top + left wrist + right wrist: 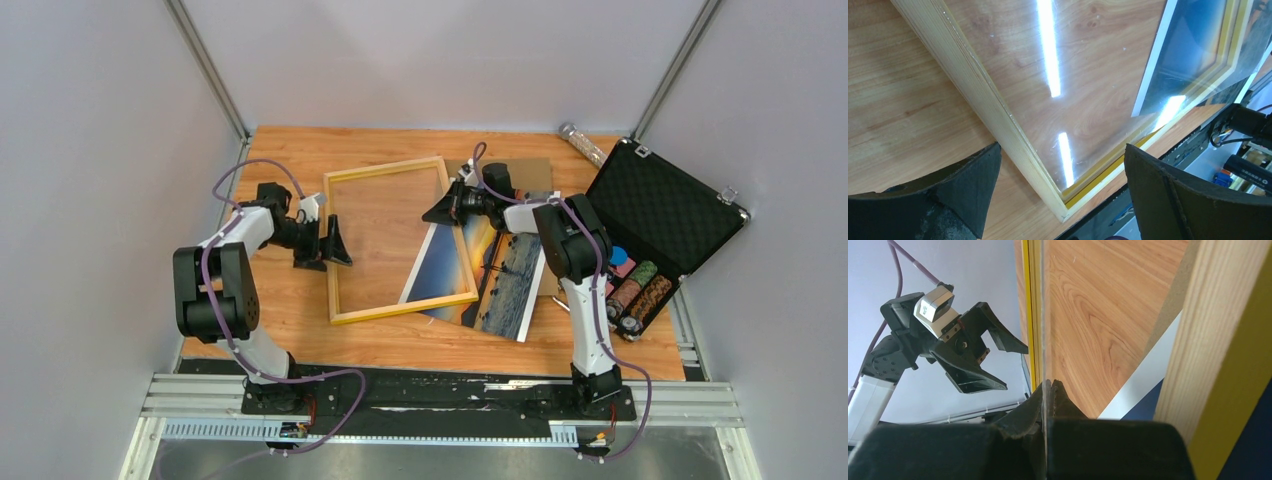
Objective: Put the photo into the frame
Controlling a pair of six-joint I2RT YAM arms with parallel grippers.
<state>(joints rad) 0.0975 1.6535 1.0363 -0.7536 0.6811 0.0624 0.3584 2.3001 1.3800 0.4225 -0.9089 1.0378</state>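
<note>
The frame (400, 168), thin yellow wood with a clear pane, lies flat on the table; its rail (973, 85) crosses the left wrist view. The photo (500, 265), orange sunset over blue, lies tilted with its left part under the frame's right side and shows through the pane (1193, 45). My right gripper (440, 210) is at the frame's upper right side, shut (1050, 385) on the thin clear pane's edge. Beside the frame's left rail, near its front corner, my left gripper (325, 243) is open (1063, 190) and holds nothing.
A brown backing board (530, 175) lies behind the right gripper. An open black foam-lined case (665, 215) with stacks of chips (635, 285) stands at the right. A glittery tube (582, 145) lies at the back. Grey walls close in both sides.
</note>
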